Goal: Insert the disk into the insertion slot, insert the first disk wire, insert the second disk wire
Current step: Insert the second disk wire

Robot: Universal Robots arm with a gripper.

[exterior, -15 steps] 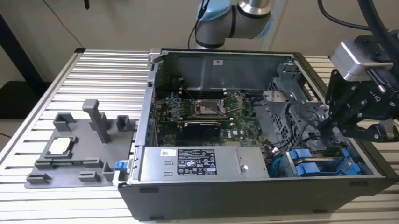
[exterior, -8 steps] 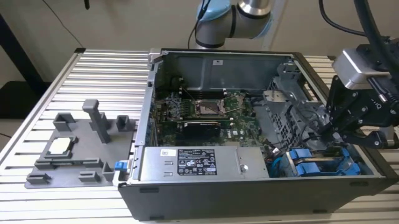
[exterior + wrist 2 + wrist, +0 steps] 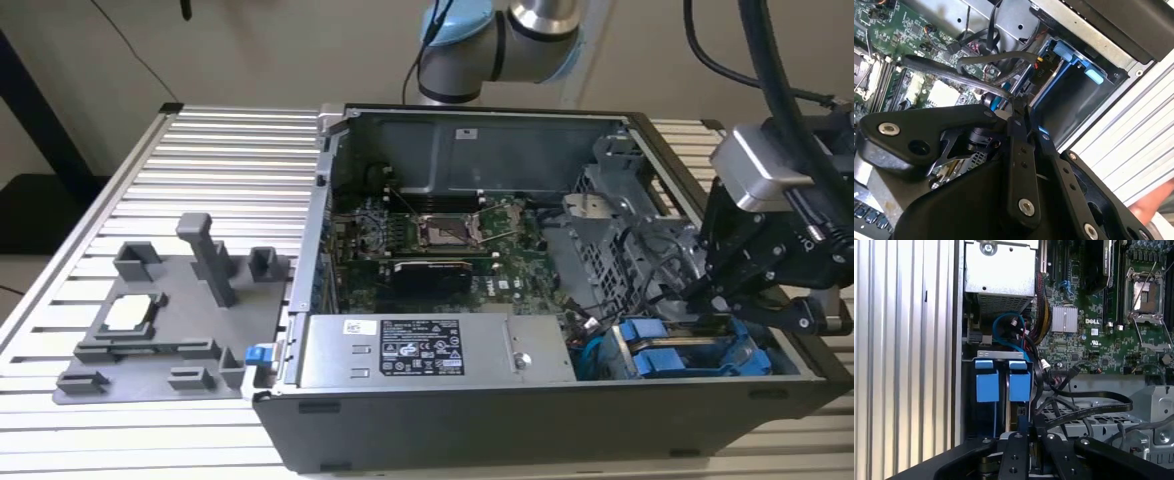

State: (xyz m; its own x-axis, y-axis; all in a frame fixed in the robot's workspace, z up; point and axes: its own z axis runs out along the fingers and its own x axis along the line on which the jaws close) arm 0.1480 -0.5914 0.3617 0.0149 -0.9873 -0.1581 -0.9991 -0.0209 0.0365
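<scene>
Your black end effector (image 3: pixel 714 300) sat at the mouth of the narrow grey sheet-metal drive bay with blue plastic tabs (image 3: pixel 1003 382), fingers pinched nearly closed on a flat black cable (image 3: pixel 961 76). Just beyond the fingertips, the drive in its bright blue plastic carrier (image 3: pixel 681 360) was seated in that bay. The ribbed aluminium surface (image 3: pixel 200 160) lay alongside.

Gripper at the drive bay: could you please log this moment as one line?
gripper: at insertion slot mouth | blue carrier tabs: two, in slot | black cable: looping beside gripper
</scene>
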